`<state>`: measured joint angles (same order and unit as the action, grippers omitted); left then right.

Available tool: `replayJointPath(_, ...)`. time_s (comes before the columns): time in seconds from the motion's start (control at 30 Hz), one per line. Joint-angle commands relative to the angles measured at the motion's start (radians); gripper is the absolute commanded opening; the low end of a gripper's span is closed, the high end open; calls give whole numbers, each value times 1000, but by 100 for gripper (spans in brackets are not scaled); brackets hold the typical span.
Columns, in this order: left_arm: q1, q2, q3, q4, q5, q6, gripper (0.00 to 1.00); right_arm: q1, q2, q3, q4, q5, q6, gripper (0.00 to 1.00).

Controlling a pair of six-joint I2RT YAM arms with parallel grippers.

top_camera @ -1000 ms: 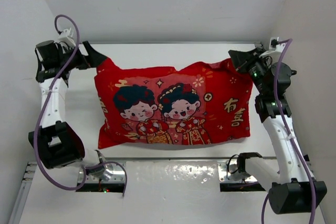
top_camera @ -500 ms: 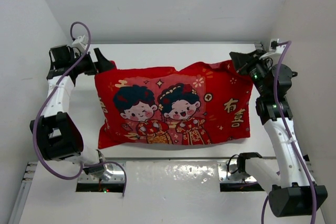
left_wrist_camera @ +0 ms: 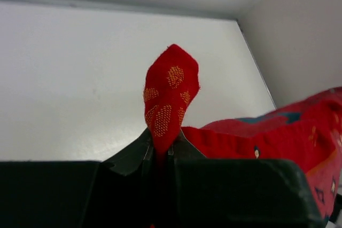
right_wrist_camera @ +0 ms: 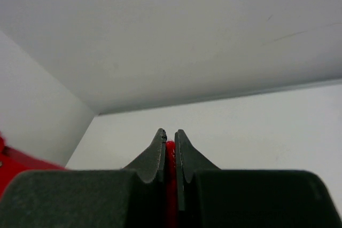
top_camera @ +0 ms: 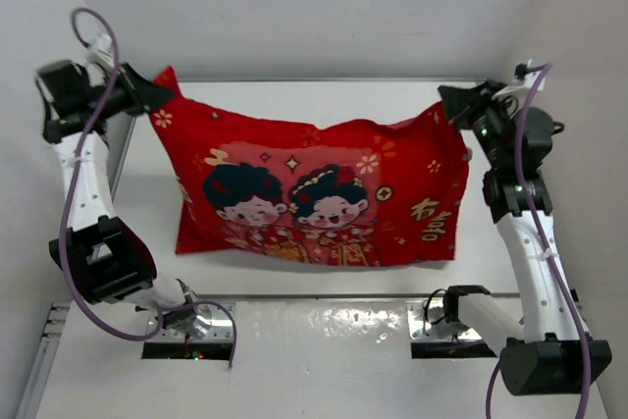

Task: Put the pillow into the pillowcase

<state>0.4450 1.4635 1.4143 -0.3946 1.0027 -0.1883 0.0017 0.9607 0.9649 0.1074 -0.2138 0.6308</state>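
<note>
The plump red printed pillowcase [top_camera: 314, 193] stretches across the white worktop [top_camera: 324, 95], its far corners pinched by the left tool [top_camera: 149, 97] and right tool [top_camera: 451, 105]. The left wrist view shows the gold-stippled corner poking up past the clamped fingers [left_wrist_camera: 140, 156].

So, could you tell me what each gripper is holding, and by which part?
Both hold the red pillowcase: the left gripper pinches its far-left corner, the right gripper its far-right corner.

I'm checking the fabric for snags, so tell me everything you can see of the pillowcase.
The pillowcase is bright red cloth printed with two cartoon figures, gold motifs and characters. It looks plump and creased, spread wide across the table. The left gripper pinches its far left corner, the right gripper its far right corner, both raised. No white pillow shows.
</note>
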Motion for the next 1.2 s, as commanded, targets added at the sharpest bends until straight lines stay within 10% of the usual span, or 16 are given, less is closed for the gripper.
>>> replayJointPath(0.0, 93, -103, 258, 186, 7, -45, 0, -80, 33, 145, 58, 39, -19, 0)
replayJointPath(0.77, 256, -160, 641, 186, -112, -2, 0, -309, 13, 415, 26, 36, -25, 0)
replayJointPath(1.17, 167, -112, 309, 23, -283, -22, 0, -197, 341, 561, -176, 5, 44, 0)
